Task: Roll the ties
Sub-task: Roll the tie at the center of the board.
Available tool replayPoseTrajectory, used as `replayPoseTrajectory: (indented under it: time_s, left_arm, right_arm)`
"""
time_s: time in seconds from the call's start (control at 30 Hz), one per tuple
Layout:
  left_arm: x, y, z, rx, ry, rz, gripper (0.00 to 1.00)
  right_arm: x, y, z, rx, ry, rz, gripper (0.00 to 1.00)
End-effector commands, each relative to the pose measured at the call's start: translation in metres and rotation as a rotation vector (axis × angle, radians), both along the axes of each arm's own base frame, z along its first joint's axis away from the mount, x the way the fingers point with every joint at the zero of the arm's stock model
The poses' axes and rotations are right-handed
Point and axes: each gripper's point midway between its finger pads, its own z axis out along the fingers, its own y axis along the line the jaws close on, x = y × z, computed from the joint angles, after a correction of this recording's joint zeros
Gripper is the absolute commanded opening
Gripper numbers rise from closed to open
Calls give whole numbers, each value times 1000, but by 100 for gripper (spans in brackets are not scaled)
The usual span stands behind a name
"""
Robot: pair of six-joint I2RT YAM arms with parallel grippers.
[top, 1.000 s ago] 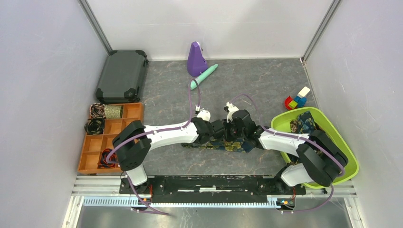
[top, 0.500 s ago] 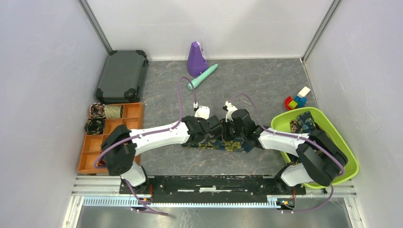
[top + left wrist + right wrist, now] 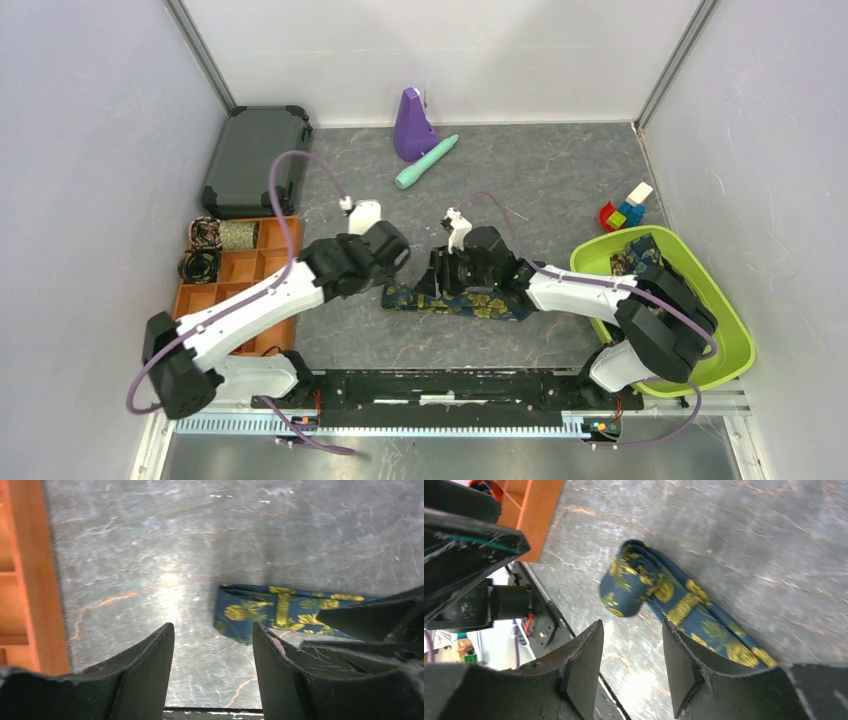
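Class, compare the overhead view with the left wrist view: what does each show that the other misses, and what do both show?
Only overhead: the purple cone, teal pen, green basket and dark case. Only the left wrist: the empty gap of the open left gripper, close up. Both: the navy tie lying on the table, and the orange tray.

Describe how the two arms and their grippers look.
The left arm and right arm match: white shells, black joints, a thin purple cable running to a white wrist camera. The left gripper and right gripper each have two black, tapered fingers with scuffed edges.
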Motion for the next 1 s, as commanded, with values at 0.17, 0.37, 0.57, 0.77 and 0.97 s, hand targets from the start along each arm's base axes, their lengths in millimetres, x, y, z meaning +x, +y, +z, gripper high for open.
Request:
replayPoseTrajectory:
  time_s: [0.17,0.37,0.57,0.77,0.97]
  left_arm:
    - [-11,44,-21,-197,13,2,66]
    - [-12,48,-29,-240,21,6,69]
    - [-11,41,-32,-280,22,-13,69]
    - [-10,23,-32,-381,-22,-83,69]
    - [-10,13,-42,-431,-26,-108,70]
  right_arm:
    - [-2,68,41,133,-16,57,47]
    - [-4,85,37,138,4,78,34]
    - [-3,79,12,75,18,69,32]
    - [1,66,-13,14,28,55,31]
    - [4,57,-20,-5,28,42,31]
